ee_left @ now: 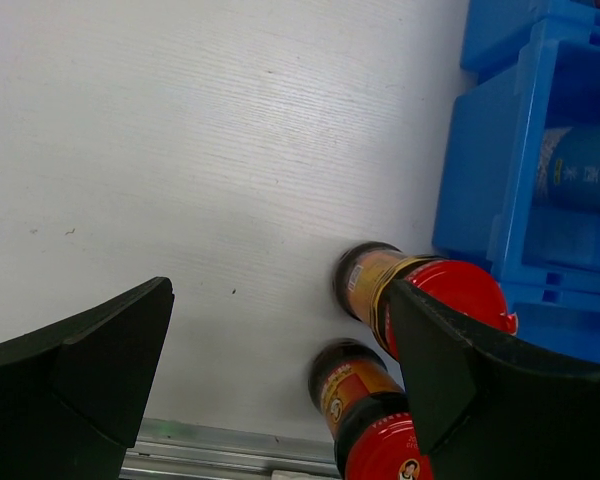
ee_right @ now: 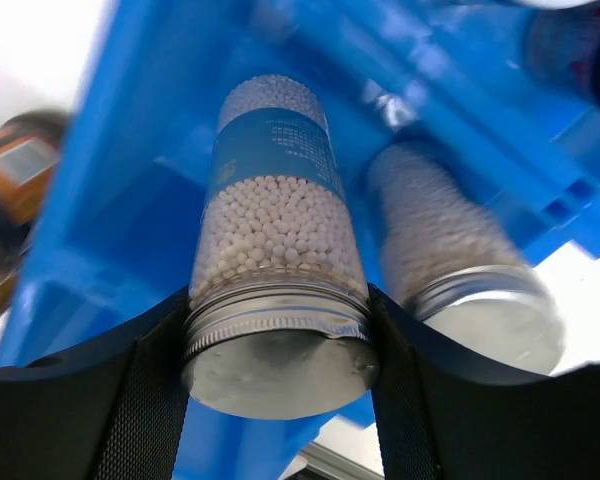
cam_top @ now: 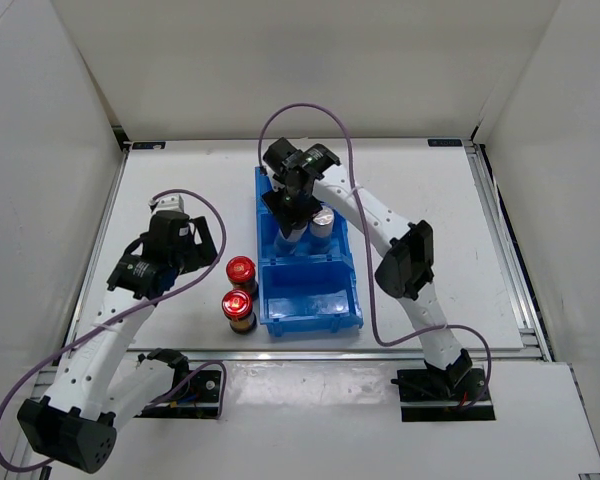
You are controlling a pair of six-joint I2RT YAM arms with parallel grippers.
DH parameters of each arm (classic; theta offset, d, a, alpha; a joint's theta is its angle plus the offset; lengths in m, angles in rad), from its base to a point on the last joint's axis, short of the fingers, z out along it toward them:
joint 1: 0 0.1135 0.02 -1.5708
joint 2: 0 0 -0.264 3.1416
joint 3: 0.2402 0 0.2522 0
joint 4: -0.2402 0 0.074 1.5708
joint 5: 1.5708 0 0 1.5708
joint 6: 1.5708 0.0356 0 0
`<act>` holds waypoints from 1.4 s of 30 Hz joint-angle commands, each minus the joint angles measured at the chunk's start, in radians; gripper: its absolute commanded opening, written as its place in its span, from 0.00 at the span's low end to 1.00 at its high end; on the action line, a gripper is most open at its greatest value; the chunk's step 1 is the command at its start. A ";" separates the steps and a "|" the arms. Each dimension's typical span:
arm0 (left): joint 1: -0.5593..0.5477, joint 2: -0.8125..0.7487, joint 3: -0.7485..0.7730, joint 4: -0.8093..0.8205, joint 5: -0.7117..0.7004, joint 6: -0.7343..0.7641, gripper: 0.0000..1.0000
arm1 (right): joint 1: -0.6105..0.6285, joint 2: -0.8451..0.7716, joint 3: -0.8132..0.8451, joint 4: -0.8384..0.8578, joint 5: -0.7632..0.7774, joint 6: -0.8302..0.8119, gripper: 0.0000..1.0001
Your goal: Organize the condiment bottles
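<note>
Being clamped just below its cap by the right pincer (ee_right: 277, 335): one tall pale silver-capped bottle (ee_right: 280, 230) full of white beads, tilted over the middle section of the blue bin (cam_top: 310, 322). Touching the bin's floor or hanging just above it, not possible to tell. Standing just beside it in the same section: the second silver-capped bottle (ee_right: 450, 270), free of any grip.

Waiting outside the bin, on the table (ee_left: 180, 120) just to the bin's left: the two dark red-capped bottles, the farther one (cam_top: 241, 268) near the bin's wall and the nearer one (cam_top: 238, 305) close beside it. Hovering over the table to the left of the bin, with those two bottles by its right finger: the left pincer (ee_left: 280, 300), fingers spread wide and gripping nothing.

Not showing clearly anywhere: the short white-capped bottles. Possibly lying at the bin's far end, going by a dark blur in the corner of the right wrist view, but that section is hidden under the right arm from above.

Judging by the layout, getting on towards halfway. Seemingly settled or about to be: the silver-capped pair, sharing one section. Remaining: releasing the held bottle, then bringing both red-capped bottles into the bin, most likely into the near section, which is looking bare.
</note>
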 commanded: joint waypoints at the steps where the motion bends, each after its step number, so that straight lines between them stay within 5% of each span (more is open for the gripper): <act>1: -0.002 0.003 -0.003 0.002 0.050 -0.002 1.00 | -0.030 0.004 0.052 0.054 -0.032 0.017 0.19; 17: -0.011 -0.007 -0.042 0.002 0.085 -0.022 1.00 | -0.010 0.018 0.098 0.054 -0.052 0.059 0.98; 30: -0.060 -0.037 0.019 0.083 0.251 0.114 1.00 | -0.010 -0.243 0.072 0.179 0.080 0.118 1.00; 42: -0.123 0.096 -0.018 0.217 0.389 0.182 1.00 | -0.010 -0.265 0.009 0.130 0.143 0.088 1.00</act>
